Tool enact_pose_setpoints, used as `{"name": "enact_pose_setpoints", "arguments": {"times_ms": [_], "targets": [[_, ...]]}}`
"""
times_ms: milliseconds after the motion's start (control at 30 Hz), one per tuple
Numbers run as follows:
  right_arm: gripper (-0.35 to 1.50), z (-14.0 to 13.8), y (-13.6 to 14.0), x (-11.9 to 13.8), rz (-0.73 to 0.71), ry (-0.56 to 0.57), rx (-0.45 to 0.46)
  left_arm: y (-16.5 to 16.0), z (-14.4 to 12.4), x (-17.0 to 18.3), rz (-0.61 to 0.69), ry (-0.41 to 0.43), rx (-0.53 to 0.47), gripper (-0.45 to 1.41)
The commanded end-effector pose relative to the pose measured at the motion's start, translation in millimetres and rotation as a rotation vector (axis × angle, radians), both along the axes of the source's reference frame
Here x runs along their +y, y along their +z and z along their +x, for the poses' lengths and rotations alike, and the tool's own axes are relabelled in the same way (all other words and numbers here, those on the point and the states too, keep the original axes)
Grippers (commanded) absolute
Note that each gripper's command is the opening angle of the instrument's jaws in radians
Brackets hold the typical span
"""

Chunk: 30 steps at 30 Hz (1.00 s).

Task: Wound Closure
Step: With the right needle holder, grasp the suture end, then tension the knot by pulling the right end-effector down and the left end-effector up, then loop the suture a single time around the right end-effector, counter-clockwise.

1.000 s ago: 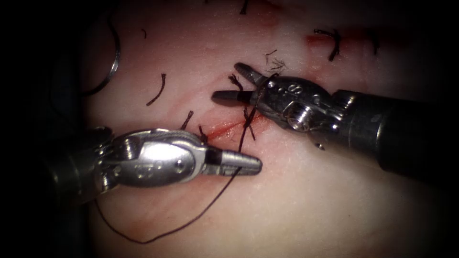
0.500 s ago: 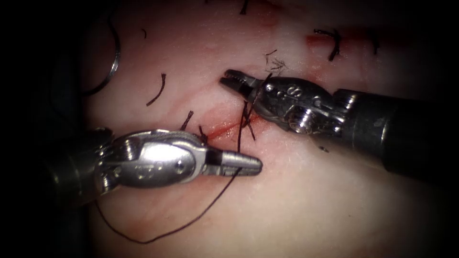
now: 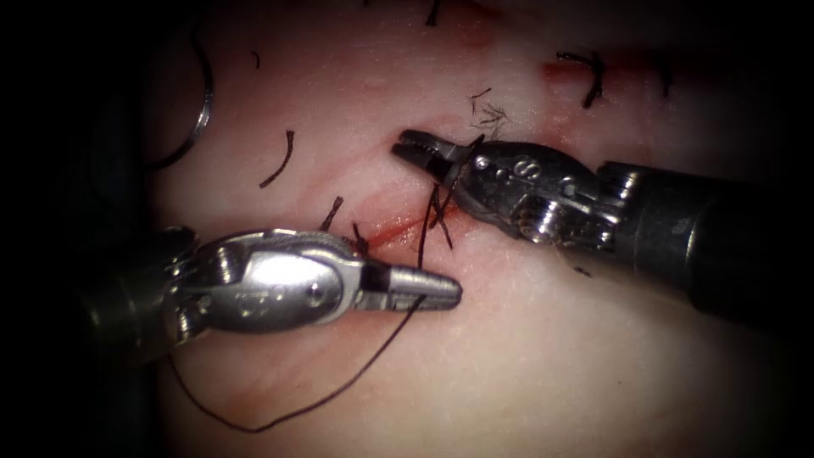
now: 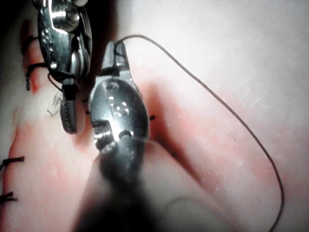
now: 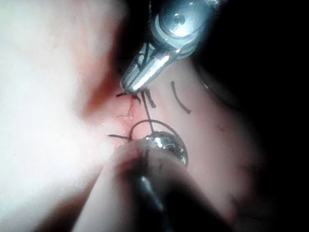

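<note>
The cut (image 3: 398, 227) is a short red line in the pale tissue (image 3: 526, 356). My left tool (image 3: 441, 293) lies just below the cut, shut on the dark thread (image 3: 339, 394), which climbs from the jaws to the stitch and also trails in a long slack loop toward the near left. In the left wrist view the thread (image 4: 227, 108) arcs away from the left tool (image 4: 115, 48). Above the cut, my right tool (image 3: 415, 148) is shut on the short thread end, with thread wound around its jaws. The needle (image 3: 203, 102) lies free at the far left, outside the tissue.
Finished stitches (image 3: 593, 76) cross the cut farther to the left. Several cut ends of thread (image 3: 278, 161) lie on the tissue left of and above the cut. Red fluid stains the tissue around the cut.
The right tool's jaws stood open around the short thread end a second ago; they have shut on it and the tool has rolled slightly. The left tool has stayed put.
</note>
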<state>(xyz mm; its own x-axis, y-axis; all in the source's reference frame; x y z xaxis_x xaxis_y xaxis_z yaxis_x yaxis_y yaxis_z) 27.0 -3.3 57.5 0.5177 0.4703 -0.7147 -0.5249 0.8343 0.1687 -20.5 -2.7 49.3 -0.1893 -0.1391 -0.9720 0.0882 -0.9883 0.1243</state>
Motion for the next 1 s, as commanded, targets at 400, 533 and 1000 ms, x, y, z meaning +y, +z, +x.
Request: {"name": "enact_pose_setpoints", "arguments": {"times_ms": [400,533,1000], "targets": [[-0.35,0.0,-3.5,-1.4,-0.065,-0.005,0.057,-1.5,2.0,4.0,0.048,-0.048,0.018,-0.35],[-0.35,-0.7,-4.5,-2.2,-0.088,-0.006,0.081,-1.7,3.4,5.3,0.053,-0.070,0.030,-0.35],[-0.35,-1.8,-6.8,-6.0,-0.140,-0.063,0.127,0.2,5.8,13.2,0.107,-0.147,0.080,-0.35]]}}
